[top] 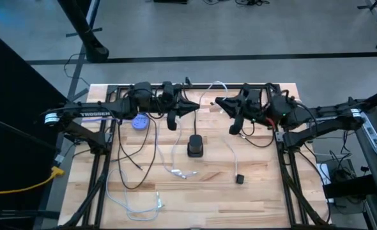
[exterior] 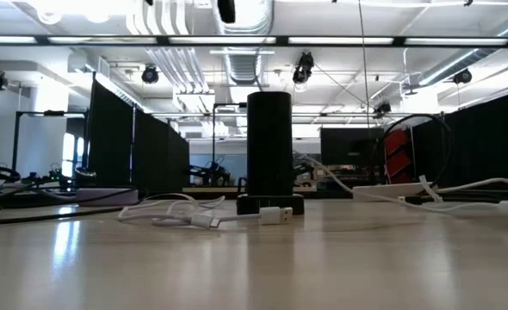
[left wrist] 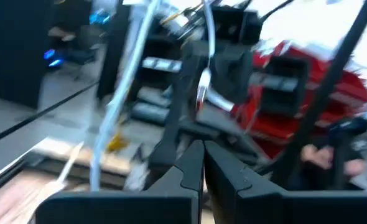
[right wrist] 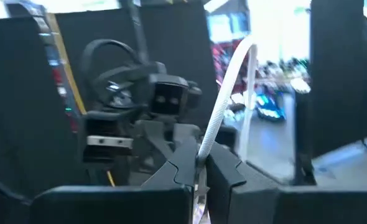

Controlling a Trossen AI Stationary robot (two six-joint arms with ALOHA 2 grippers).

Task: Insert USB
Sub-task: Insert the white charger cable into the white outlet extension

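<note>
A black charger block (top: 195, 147) stands upright mid-table; it also shows in the low view (exterior: 269, 146). A white cable lies in front of it, its USB plug (exterior: 276, 214) flat on the wood (top: 190, 172). A second white cable (top: 232, 148) runs from the right gripper down to a small black block (top: 239, 179). My right gripper (top: 219, 102) is at the far side, above the table, shut on this cable. My left gripper (top: 195, 110) faces it close by, shut (left wrist: 201, 152). White cable (left wrist: 202, 93) shows just beyond its tips; I cannot tell whether they touch. My right gripper pinches the white cable (right wrist: 206, 148) between its two fingertips. The cable rises past the fingers in a curve (right wrist: 236, 59). The gripper lies about level, pointing toward the table's left. The cable's far part trails down onto the table.
A blue round thing (top: 140, 121) lies under the left arm. A third white cable (top: 137, 206) is coiled near the front left. Dark cables (top: 134, 167) loop over the left half. The near half of the table (top: 265, 204) is partly bare wood.
</note>
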